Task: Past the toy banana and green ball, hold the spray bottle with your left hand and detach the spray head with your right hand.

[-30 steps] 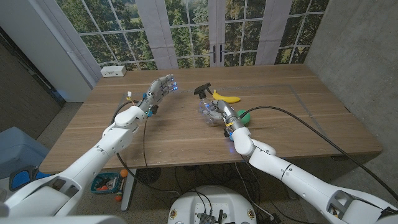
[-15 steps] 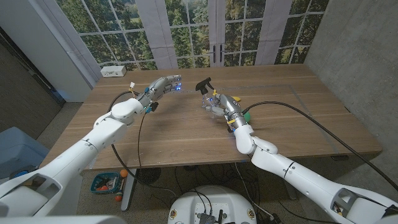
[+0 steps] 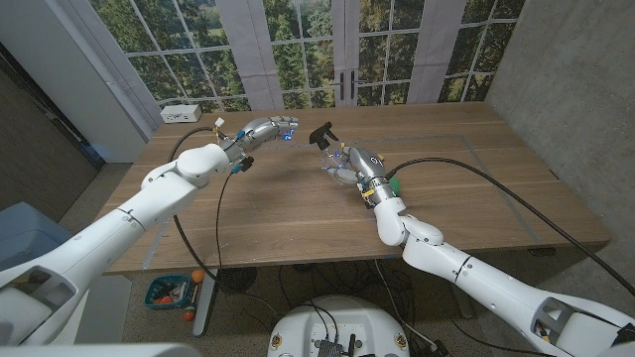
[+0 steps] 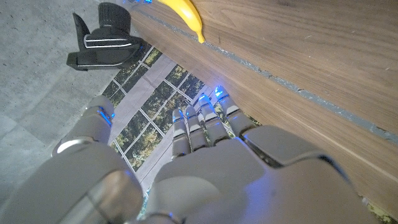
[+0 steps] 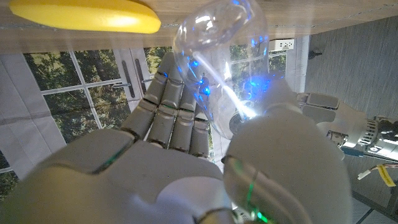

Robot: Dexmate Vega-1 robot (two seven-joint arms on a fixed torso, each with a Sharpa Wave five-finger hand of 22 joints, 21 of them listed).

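Spray bottle (image 3: 332, 159) of clear plastic, topped with a black spray head (image 3: 321, 134), is raised off the wooden table (image 3: 298, 213) in the grip of the right hand (image 3: 349, 167), near the middle of the tabletop toward its far side. The right wrist view shows that hand's fingers (image 5: 171, 118) and thumb wrapped around the transparent body of the bottle (image 5: 224, 62), with blue light glinting through the plastic. The left hand (image 3: 268, 131) hangs in the air just beside the spray head, on the bottle's left, not touching it; its fingers reach out toward the bottle, lying close together and holding nothing, as the left wrist view confirms, where the fingers (image 4: 199, 124) point toward the black spray head (image 4: 106, 37) with a gap between them. A yellow toy banana (image 3: 369, 156) lies on the table just behind the right hand, and its tip also shows in the left wrist view (image 4: 186, 15) and its length in the right wrist view (image 5: 81, 15). A sliver of the green ball (image 3: 393, 183) peeks out beside the right wrist. A small white box (image 3: 183, 113) sits at the table's far left corner, before tall windows looking onto trees.
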